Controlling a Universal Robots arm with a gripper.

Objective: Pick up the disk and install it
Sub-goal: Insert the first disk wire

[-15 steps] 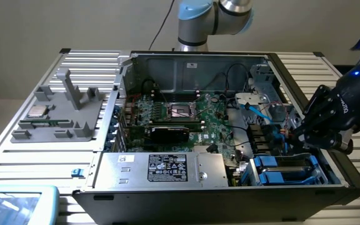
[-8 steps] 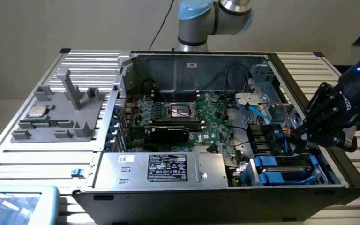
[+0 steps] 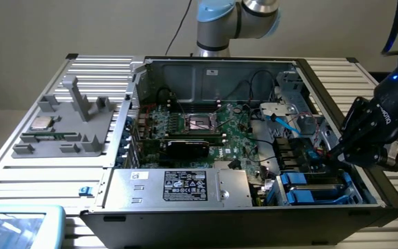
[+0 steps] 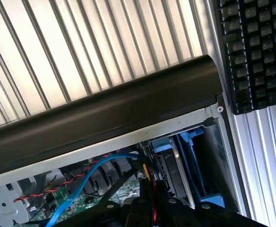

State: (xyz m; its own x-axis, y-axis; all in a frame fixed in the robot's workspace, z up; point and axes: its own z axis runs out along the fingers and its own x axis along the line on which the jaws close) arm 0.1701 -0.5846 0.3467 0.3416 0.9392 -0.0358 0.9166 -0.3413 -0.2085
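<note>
Disk (image 3: 299, 180) — flat drive clipped in a bright blue plastic frame — sits in the drive cage at the corner of the open black computer case (image 3: 219, 224), on the exterior view's right. Surface: ribbed aluminium table (image 3: 33, 182); plain beige wall (image 3: 81, 26) behind. From the exterior view's left: grey plastic fixture (image 3: 68, 127) with a small square silver chip (image 3: 42, 123), green motherboard (image 3: 235, 140), then the black gripper (image 3: 333, 155) just above the cage — clenched on something.
</note>
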